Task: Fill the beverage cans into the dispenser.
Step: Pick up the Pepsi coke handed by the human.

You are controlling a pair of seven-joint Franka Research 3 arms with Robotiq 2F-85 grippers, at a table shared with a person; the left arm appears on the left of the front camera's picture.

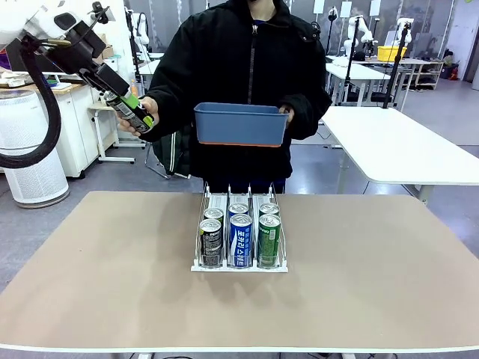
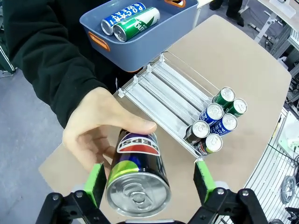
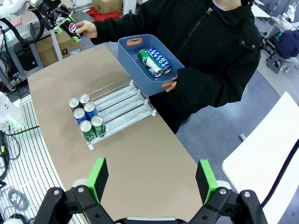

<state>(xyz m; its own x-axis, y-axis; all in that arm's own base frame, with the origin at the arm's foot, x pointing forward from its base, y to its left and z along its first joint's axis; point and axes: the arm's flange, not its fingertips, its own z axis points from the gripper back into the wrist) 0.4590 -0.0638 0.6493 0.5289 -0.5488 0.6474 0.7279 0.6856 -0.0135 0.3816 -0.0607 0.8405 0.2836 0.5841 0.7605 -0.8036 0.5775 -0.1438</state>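
A person's hand (image 2: 100, 128) holds a black Pepsi can (image 2: 138, 172) between the fingers of my open left gripper (image 2: 149, 179). The left pad (image 2: 96, 182) lies close against the can and the right pad stands clear of it. In the front view this happens high at the far left, where the left gripper (image 1: 135, 112) meets the can (image 1: 126, 111). The dispenser (image 1: 224, 196) stands mid-table with several cans (image 1: 240, 238) at its front: black left, blue middle, green right. My right gripper (image 3: 152, 179) hangs open and empty high above the table.
The person's other hand holds a blue tub (image 1: 241, 123) above the table's far edge. A blue can (image 2: 122, 14) and a green can (image 2: 138, 23) lie in it. The rear halves of the dispenser lanes (image 2: 168, 91) are bare. White tables stand behind at the right.
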